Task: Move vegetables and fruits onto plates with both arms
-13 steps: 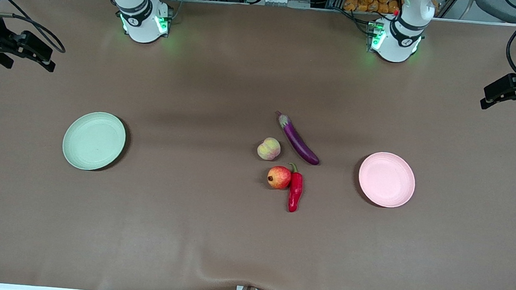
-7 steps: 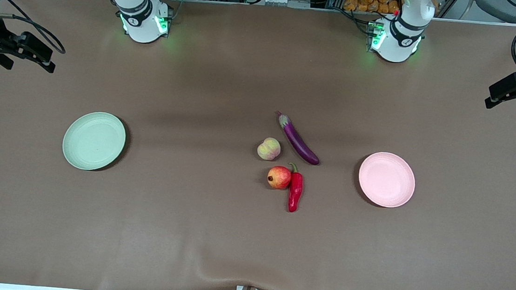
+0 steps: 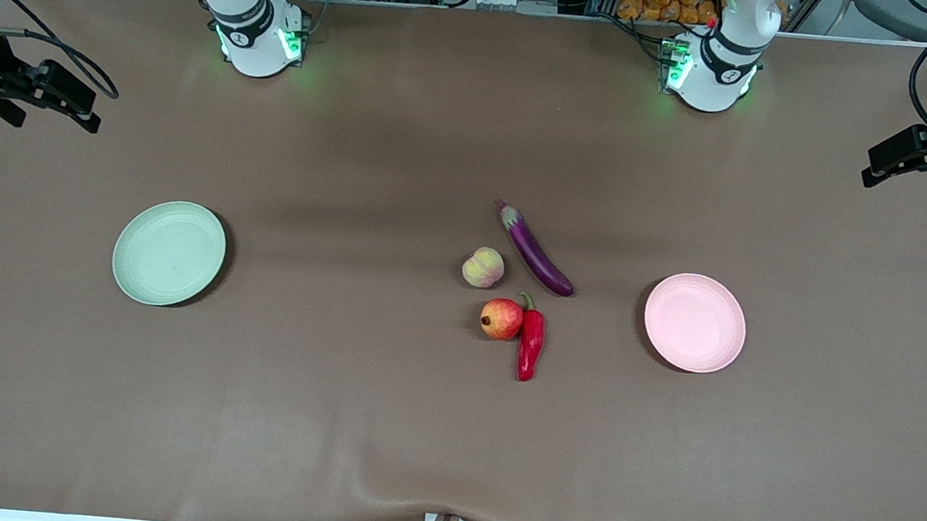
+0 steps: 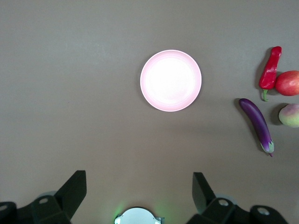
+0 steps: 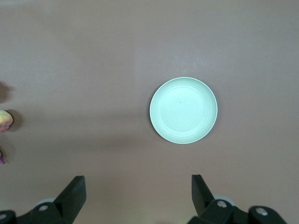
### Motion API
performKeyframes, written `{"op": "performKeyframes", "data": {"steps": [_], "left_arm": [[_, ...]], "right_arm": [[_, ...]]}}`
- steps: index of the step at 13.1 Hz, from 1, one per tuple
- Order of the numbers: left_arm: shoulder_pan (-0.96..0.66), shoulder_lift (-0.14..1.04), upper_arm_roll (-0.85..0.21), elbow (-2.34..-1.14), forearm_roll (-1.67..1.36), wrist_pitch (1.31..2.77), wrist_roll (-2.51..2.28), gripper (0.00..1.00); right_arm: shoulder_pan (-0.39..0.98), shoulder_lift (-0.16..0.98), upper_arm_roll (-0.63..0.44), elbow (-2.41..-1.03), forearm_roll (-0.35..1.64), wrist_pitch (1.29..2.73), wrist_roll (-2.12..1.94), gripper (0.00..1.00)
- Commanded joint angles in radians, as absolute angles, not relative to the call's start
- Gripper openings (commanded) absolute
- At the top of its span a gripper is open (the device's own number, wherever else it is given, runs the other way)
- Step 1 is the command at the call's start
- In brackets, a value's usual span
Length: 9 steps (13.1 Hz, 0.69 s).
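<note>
In the right wrist view the peach [image 5: 4, 121] is cut by the edge at nine o'clock; a purple sliver [image 5: 1, 160] below it is perhaps the eggplant's tip. Both arms run out of the front view.

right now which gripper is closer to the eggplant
Left. The left gripper hangs over the table's left-arm end, past the pink plate from the eggplant. The right gripper is over the right-arm end, much farther.
</note>
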<state>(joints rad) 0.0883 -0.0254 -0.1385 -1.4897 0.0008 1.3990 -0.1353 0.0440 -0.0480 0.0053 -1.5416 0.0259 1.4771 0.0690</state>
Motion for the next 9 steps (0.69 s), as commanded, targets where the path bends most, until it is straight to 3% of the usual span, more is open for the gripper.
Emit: {"op": "performKeyframes", "data": {"steps": [1,9], "left_arm": [[0.094,-0.031,-0.143,-1.486,-0.012,1.382,-0.156,1.0],[0.092,-0.031,-0.144,-1.508,-0.015,1.387,-0.158,1.0]], "right_arm": [[0.046,-0.052,0.003,-1.546,0.043,1.482,0.071,1.0],[0.046,-0.052,0.003,-1.546,0.043,1.48,0.071,1.0]]}}
